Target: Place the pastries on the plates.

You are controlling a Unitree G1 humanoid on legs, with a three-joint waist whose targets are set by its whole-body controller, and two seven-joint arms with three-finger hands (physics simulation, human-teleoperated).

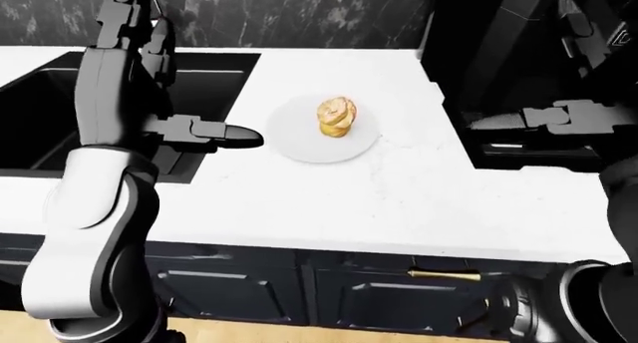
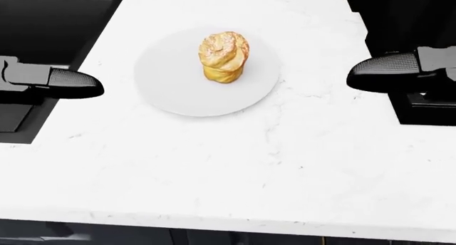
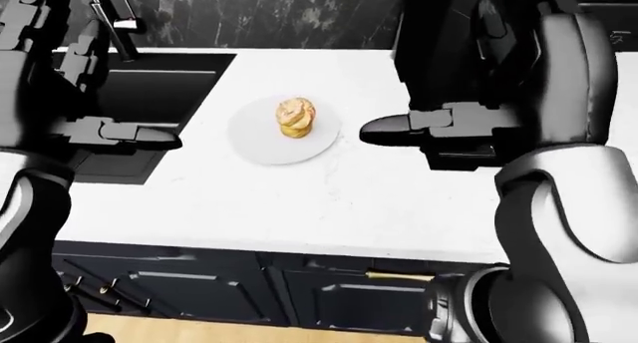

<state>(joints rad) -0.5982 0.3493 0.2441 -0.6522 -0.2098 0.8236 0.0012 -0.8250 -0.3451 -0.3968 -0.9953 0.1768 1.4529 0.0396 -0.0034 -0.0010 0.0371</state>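
One golden-brown swirled pastry point(image 2: 224, 57) is shown standing upright on a round, flat white plate point(image 2: 171, 90), slightly toward the top right of the plate's centre in the head view. The plate is set on a white marble-patterned countertop point(image 2: 235, 170), nearer its top edge than its bottom edge. A black recessed sink point(image 1: 60, 119) is seen at the left of the countertop, and a black appliance with a slatted tray point(image 2: 427, 114) borders it at the right. Dark cabinet fronts with a brass handle point(image 1: 443, 275) are visible beneath the counter in the left-eye view.

The left hand point(image 2: 60, 83) is held over the counter's left edge, well apart from the plate, its dark fingers extended forward over the sink and holding nothing. The right hand point(image 2: 388, 71) is held at the right, likewise clear of the plate, fingers stretched out and empty. Neither hand is in contact with the pastry.
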